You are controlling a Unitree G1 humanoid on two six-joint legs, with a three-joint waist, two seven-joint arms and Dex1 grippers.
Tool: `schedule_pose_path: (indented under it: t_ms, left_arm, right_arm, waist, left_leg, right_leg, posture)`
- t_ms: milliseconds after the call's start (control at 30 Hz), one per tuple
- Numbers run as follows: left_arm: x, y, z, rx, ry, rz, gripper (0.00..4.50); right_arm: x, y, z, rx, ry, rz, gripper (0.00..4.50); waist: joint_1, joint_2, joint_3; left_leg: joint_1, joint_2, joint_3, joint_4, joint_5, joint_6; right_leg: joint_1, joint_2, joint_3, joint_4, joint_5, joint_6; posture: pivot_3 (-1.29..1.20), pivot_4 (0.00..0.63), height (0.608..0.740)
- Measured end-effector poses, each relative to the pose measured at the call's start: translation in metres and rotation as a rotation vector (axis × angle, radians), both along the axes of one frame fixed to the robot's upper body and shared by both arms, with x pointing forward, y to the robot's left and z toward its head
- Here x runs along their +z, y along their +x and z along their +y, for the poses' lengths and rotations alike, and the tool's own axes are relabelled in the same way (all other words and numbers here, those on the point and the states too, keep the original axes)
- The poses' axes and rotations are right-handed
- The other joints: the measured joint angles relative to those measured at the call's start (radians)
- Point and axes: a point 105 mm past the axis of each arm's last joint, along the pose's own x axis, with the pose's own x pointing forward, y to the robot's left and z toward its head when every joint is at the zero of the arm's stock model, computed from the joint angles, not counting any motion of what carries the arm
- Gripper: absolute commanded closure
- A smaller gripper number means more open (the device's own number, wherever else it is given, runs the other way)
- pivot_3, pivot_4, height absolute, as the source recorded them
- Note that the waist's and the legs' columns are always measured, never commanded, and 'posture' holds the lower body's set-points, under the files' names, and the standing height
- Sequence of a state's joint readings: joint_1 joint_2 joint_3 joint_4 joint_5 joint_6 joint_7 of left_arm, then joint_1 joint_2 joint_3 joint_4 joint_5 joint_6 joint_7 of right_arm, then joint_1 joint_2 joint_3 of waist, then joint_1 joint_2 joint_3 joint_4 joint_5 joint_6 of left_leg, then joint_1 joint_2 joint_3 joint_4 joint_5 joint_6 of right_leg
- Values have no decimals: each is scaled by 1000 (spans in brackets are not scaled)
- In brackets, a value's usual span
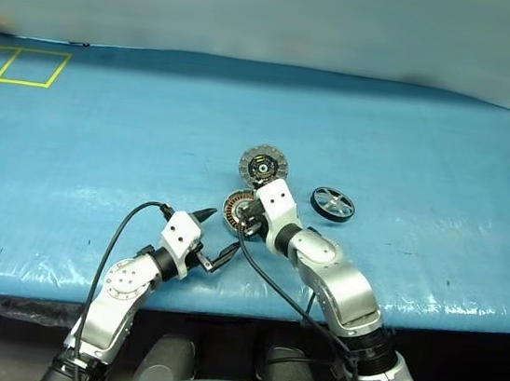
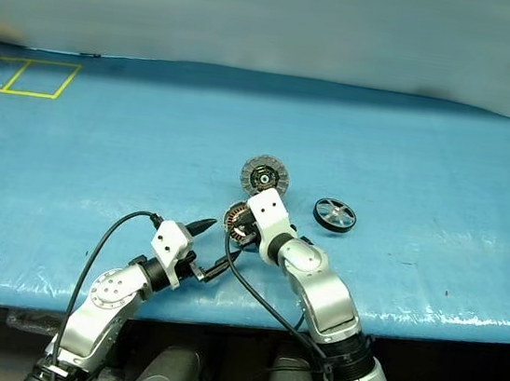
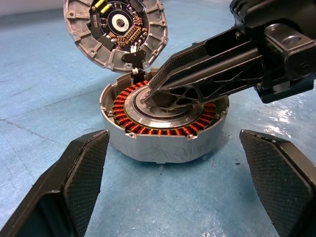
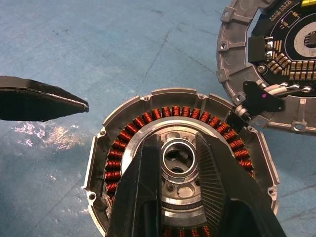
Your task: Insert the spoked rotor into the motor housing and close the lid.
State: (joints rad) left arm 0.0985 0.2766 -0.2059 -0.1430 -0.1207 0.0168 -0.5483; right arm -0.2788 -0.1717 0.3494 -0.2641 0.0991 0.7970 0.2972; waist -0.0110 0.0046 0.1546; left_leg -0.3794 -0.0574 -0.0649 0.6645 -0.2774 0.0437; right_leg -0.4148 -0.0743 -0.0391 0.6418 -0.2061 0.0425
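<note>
While the motor housing is sitting mouth-up on the blue worktop, its lid is standing swung open behind it. The right claw, nearly closed and most likely gripping it, is poking into the housing's hub. The left claw is gaping wide just before the housing. The spoked rotor is lying flat right of the housing.

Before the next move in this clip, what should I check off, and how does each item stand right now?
1. Lid swung open, clear of the cup: ok.
2. Motor housing empty, copper windings and hub exposed: ok.
3. Spoked rotor in the housing: not ok; it lies on the blue table, apart from the housing.
4. Right gripper free for the rotor: not ok; its fingers straddle the hub inside the housing, whether clamped cannot tell.
5. Left gripper open and empty beside the housing: ok.
</note>
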Motion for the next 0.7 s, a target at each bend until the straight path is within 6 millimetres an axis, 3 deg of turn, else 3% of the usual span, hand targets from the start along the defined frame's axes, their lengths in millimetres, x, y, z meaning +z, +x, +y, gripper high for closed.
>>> schedule_pose_path:
  t_ms: [33,200,300,467,567,700]
  left_arm:
    - [0,0,0,1,0,0,0]
    - [0,0,0,2,0,0,0]
    - [0,0,0,3,-1,1,0]
    - [-1,-1,0,5,-1,5,0]
    - [-1,-1,1,6,-1,6,0]
    - [-2,-1,1,6,-1,6,0]
  right_arm:
    - [0,0,0,0,4,3,3850]
    - [1,-2,0,-1,17,16,2231]
    - [6,-5,4,3,55,21,2231]
    - [45,-9,-3,-23,135,-64,2231]
    - [53,-10,-17,-59,125,-64,2769]
    - [43,-11,-32,-103,67,-17,4029]
  waist:
    - [0,0,0]
    - [0,0,0]
    - [0,0,0]
    - [1,0,0]
    - [2,0,0]
    - [0,0,0]
  left_leg:
    - [0,0,0,0,0,0]
    - [0,0,0,0,0,0]
    - [0,0,0,0,0,0]
    - [0,0,-1,0,0,0]
    - [0,0,-1,0,0,0]
    - [0,0,-1,0,0,0]
  right_leg:
    - [0,0,0,0,0,0]
    - [0,0,0,0,0,0]
    - [0,0,0,0,0,0]
    - [0,0,0,0,0,0]
    - [0,0,0,0,0,0]
    - [0,0,0,0,0,0]
  posture:
    - [0,150,740]
    - [0,150,740]
    - [0,150,740]
    - [0,150,740]
    - [0,150,740]
    - [0,150,740]
